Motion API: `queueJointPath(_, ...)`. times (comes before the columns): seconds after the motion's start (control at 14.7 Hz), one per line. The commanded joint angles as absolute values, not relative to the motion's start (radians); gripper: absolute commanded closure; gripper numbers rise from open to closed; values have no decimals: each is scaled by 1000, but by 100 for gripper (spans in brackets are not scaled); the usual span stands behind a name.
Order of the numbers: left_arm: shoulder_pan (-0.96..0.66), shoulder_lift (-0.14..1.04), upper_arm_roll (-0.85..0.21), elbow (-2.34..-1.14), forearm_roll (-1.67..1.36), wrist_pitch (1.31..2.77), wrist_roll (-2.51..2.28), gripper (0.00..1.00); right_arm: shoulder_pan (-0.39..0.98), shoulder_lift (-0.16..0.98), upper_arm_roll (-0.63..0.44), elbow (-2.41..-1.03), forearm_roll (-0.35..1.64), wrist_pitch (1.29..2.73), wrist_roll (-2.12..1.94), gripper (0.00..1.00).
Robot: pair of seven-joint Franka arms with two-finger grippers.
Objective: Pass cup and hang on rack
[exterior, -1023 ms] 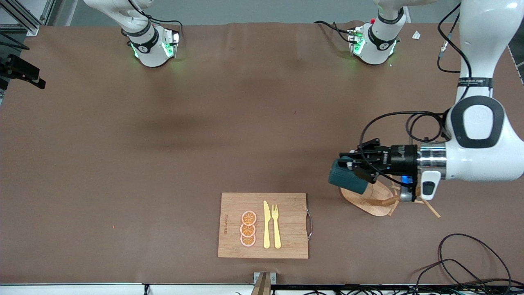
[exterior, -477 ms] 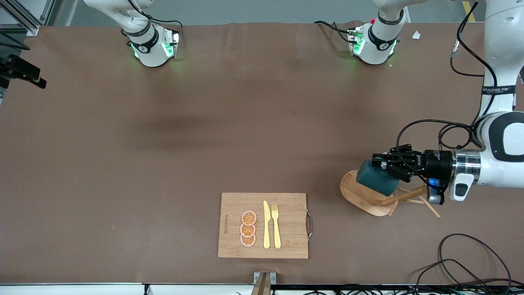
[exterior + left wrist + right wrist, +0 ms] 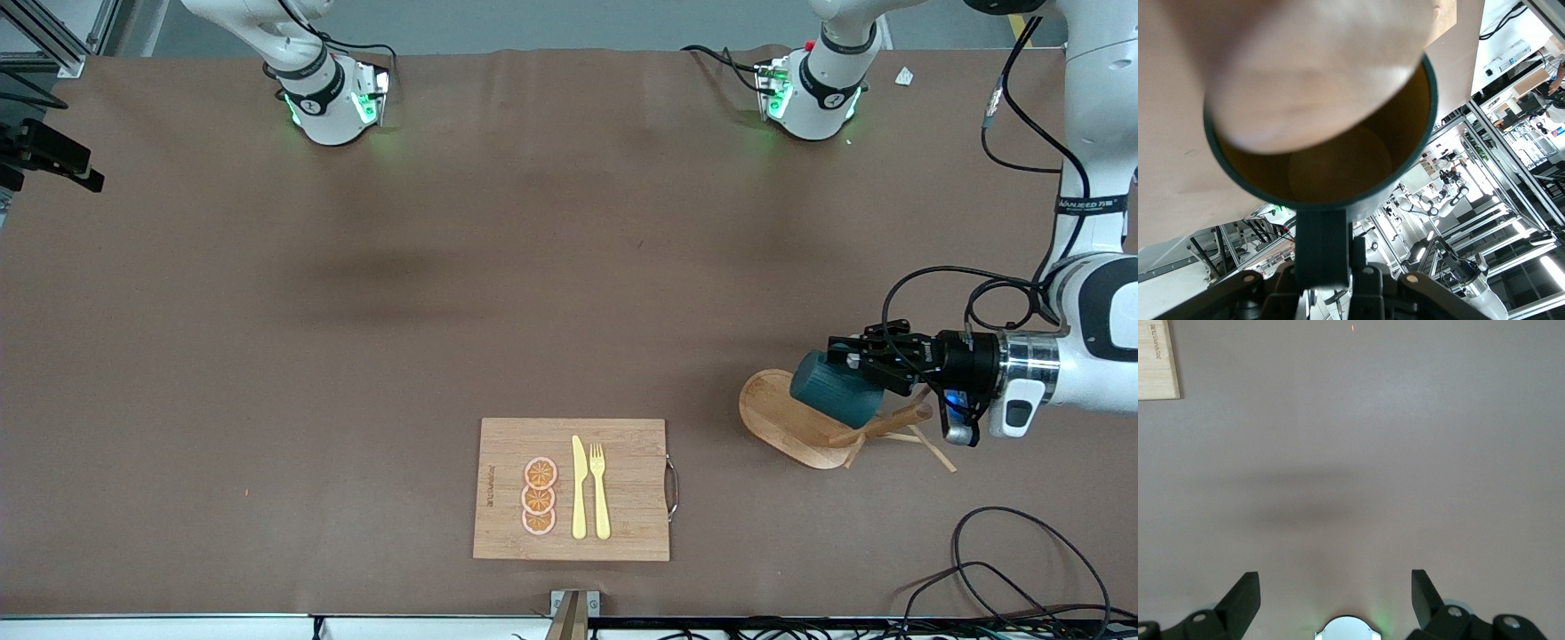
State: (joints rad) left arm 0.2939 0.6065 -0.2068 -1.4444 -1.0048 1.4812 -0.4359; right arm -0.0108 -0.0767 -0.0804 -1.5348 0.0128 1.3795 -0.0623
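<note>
— What's on the brown surface (image 3: 444,293)?
— A cutting board (image 3: 571,489), and the rack (image 3: 800,425) at the left arm's end.
— The cup (image 3: 833,389)?
— On its side over the rack's base, mouth toward the left gripper (image 3: 858,360), whose jaws clamp its handle.
— And the right gripper (image 3: 1335,590)?
— Waiting over bare surface, jaws apart.

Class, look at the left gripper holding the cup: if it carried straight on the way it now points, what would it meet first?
The left gripper, shut on the cup by its handle, points along the table toward the right arm's end, over the rack. That way looks free; the wooden cutting board lies off that line, though height is unclear.
</note>
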Motion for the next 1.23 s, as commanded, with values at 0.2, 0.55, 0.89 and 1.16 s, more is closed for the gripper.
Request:
queueJointPath(0.2,342,623,-218,-1445,-1026,1440,-367,99,-6,-91,-94,-1543,20,1376,-95,0)
queueJointPath(0.55,350,643,-218,-1439,-1029,1430,-345,57,-5,-91,-94,-1545,20,1376,-95,0)
queueJointPath(0.89,351,632,-212,-1431,-1014,1437,-347,14,-6,-91,-92,-1548,20,1376,-97,0)
queueJointPath(1.16,350,571,-206,-1390,-909,1440,-373,0,-6,-91,-92,-1548,20,1376,-97,0)
